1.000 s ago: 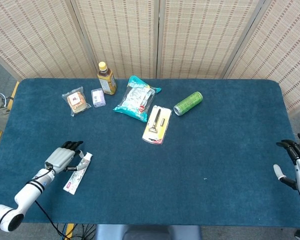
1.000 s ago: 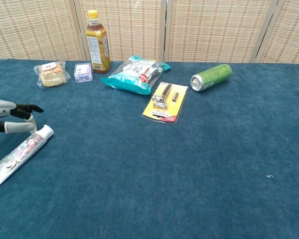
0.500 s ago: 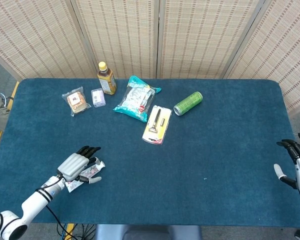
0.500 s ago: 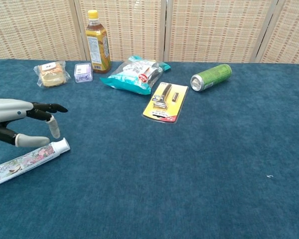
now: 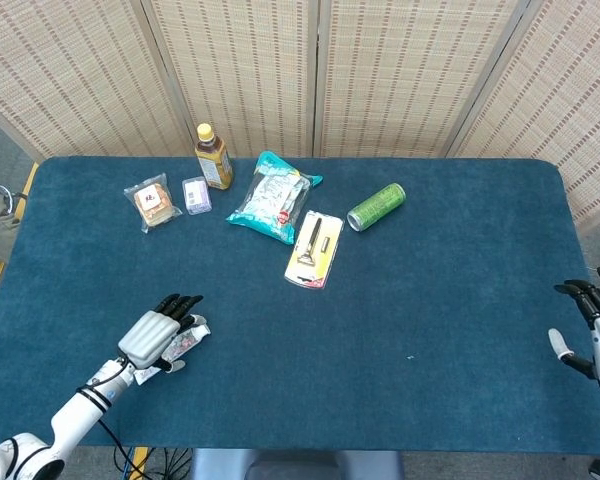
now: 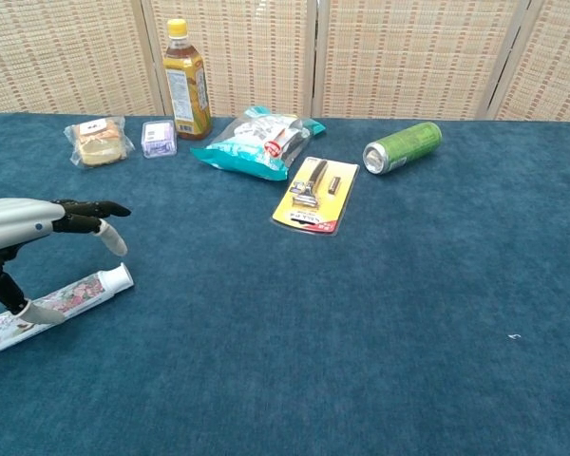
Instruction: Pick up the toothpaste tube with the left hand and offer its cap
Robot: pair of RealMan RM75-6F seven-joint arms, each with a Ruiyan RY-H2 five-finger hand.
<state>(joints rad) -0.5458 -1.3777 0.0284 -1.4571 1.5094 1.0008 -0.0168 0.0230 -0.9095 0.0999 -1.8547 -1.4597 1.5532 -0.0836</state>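
Silver-backed left hand (image 5: 152,337), black fingers (image 6: 95,206), white forearm.

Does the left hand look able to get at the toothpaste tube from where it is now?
Probably yes: the left hand hovers right over the tube, fingers spread above it and thumb down beside it, nothing lying between.

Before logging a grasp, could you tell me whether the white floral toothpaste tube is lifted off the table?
No, the white floral toothpaste tube lies flat on the blue table.

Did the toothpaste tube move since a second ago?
Yes. The toothpaste tube swung round: its cap end went right, toward the razor pack, and it now lies flatter across the table under the left robot hand.
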